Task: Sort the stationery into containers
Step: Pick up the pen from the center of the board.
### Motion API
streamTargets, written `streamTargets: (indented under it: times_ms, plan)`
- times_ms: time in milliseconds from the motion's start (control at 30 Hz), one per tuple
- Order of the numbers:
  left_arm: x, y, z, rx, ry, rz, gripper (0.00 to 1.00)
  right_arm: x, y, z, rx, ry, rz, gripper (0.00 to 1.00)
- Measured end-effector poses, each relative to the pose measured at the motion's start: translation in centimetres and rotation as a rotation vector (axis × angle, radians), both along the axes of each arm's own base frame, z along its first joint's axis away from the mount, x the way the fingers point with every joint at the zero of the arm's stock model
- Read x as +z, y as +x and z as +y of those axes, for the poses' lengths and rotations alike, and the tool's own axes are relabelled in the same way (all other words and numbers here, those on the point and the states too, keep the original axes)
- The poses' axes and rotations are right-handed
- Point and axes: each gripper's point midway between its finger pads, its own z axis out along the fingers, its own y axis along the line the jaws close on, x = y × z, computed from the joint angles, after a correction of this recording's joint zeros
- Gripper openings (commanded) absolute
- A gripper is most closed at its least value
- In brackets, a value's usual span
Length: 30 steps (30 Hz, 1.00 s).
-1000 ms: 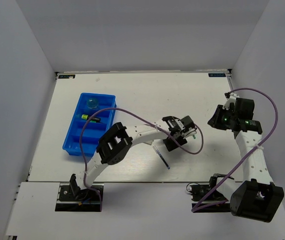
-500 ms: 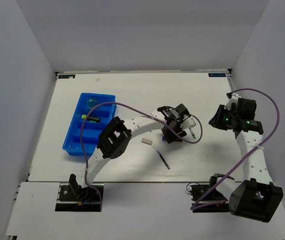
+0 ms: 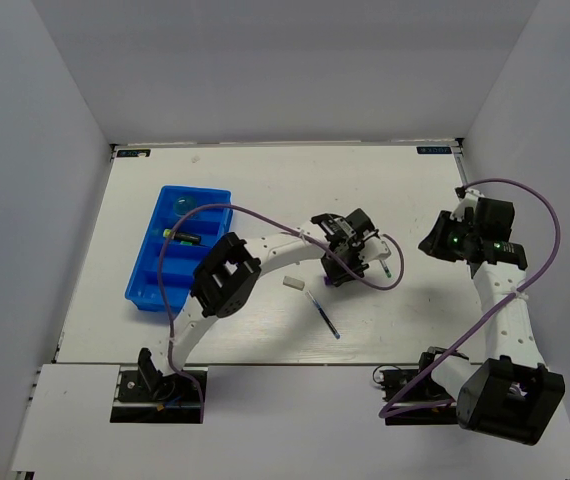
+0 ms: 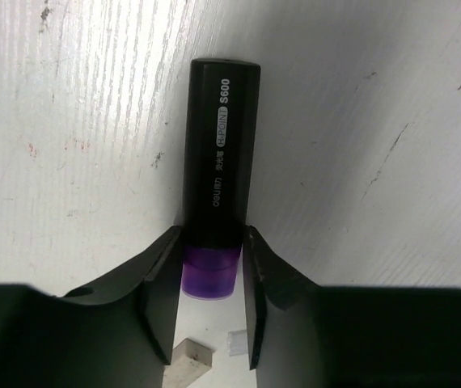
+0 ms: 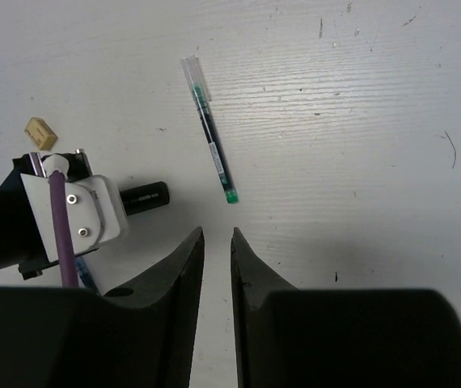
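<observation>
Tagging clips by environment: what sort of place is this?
Probably a lab robot test cell: plain white walls enclose a scuffed white tabletop holding a long bright-blue plastic compartment tray.

The tray (image 3: 145, 290) sits left on the table (image 3: 265, 180); eraser (image 3: 293, 284) lies just left of the pen (image 3: 323, 312)

Readable print only on the purple-capped highlighter (image 4: 218, 162): white, running along the black barrel: "H-POINT" in an oval badge, "S600" beside it, "deli" further down; tiny characters between are too fine to read. Label on the green-tipped pen (image 5: 212, 141) and the corner stickers (image 3: 433, 150) illegible
</observation>
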Motion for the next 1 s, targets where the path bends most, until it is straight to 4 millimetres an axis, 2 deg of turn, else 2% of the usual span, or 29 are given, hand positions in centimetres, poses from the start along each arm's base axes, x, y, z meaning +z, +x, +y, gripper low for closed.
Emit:
streamTargets:
  times_ms: [67,100,133,167,267,467,533,633,767,833,867,900,967,1000]
  plan:
    - [0.0,-0.2,0.2,0.015,-0.009,-0.013,0.30,0.0,0.0,0.0,-0.003,0.004,0.001,0.23]
    - [-0.1,-0.2,0.5,0.027,-0.007,-0.022,0.22,0.0,0.0,0.0,-0.003,0.007,0.000,0.23]
    - [-0.1,-0.4,0.7,0.039,-0.003,-0.030,0.22,0.0,0.0,0.0,-0.004,0.008,-0.001,0.23]
    - [-0.1,-0.4,0.9,0.053,-0.008,-0.042,0.13,0.0,0.0,0.0,-0.004,0.012,-0.001,0.23]
    - [0.0,-0.9,2.3,0.109,0.003,-0.053,0.03,0.1,0.0,0.1,0.000,0.022,-0.003,0.23]
    - [0.3,-2.8,5.7,0.213,0.032,-0.034,0.00,0.2,0.0,0.2,-0.001,0.043,-0.005,0.23]
    - [1.0,-3.4,6.7,0.257,0.016,-0.025,0.00,0.2,0.0,0.2,-0.001,0.048,-0.005,0.23]
    - [4.4,-3.4,7.2,0.312,-0.069,-0.045,0.00,-0.1,-0.2,0.4,0.004,0.057,0.004,0.25]
    - [11.8,-2.0,8.1,0.423,-0.286,-0.117,0.00,-0.1,-0.2,0.5,0.010,0.067,0.003,0.25]
    - [15.2,-0.8,10.2,0.513,-0.377,-0.170,0.00,-0.1,-0.3,0.5,0.012,0.071,0.003,0.25]
    - [16.2,-0.1,11.5,0.563,-0.402,-0.197,0.00,-0.1,-0.3,0.5,0.012,0.073,0.003,0.25]
    - [17.1,0.6,13.7,0.645,-0.425,-0.223,0.00,-0.1,-0.3,0.6,0.013,0.074,0.002,0.25]
    - [17.3,1.5,16.5,0.747,-0.432,-0.257,0.00,0.0,-0.3,0.7,0.017,0.079,0.001,0.26]
    - [17.0,2.0,18.6,0.825,-0.426,-0.272,0.00,0.0,-0.3,0.7,0.020,0.082,0.001,0.26]
